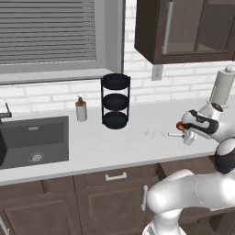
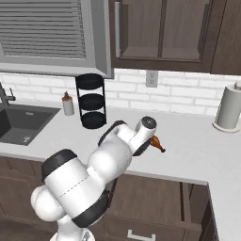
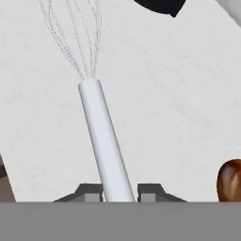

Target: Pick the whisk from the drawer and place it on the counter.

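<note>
two dark fingertips (image 3: 89, 192) of the claw (image 3: 118, 193) pinched on the handle of the whisk (image 3: 104, 141), wire head lying ahead over the pale counter (image 3: 179, 94). just right of the claw, a brown drumstick-shaped item (image 3: 230, 181). risk on release: handle rolling off the round grip, or a sideways retreat nudging the brown item, likely.

White rounded arm (image 1: 183, 193), dark joints
</note>
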